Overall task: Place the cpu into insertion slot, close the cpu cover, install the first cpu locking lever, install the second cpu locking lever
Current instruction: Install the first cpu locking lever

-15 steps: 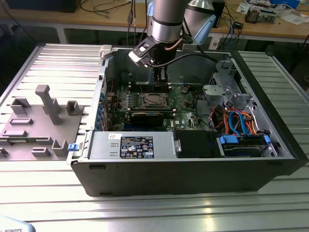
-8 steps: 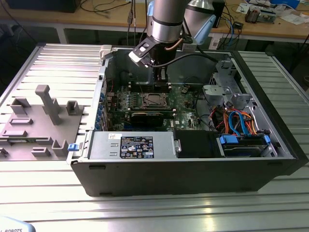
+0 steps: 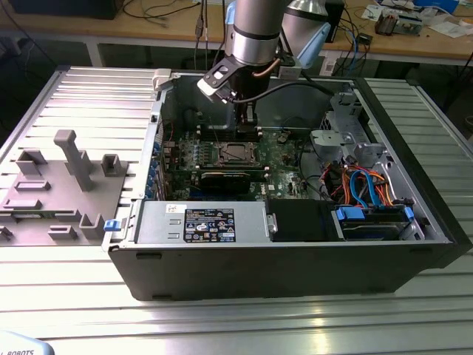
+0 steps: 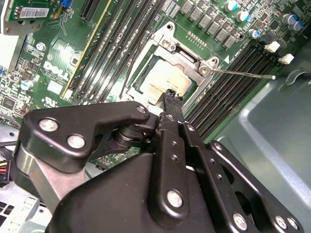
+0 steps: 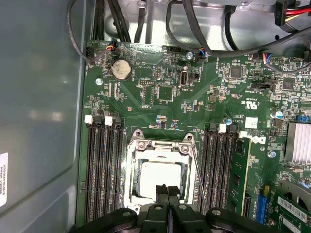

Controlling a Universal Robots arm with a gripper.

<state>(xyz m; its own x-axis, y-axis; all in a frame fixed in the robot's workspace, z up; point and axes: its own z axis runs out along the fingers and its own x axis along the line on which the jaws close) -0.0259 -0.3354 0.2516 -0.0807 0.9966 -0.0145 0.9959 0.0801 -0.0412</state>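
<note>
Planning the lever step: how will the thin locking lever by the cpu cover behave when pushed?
Thin bare metal rod, so the locking lever probably flexes and feels slippery. Anchored beside the cpu cover, it likely pivots, not slides.

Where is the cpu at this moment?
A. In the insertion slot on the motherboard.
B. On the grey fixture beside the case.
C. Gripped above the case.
A: in the first wrist view the cpu lies in the insertion slot, seen through the window of the cpu cover.
</note>
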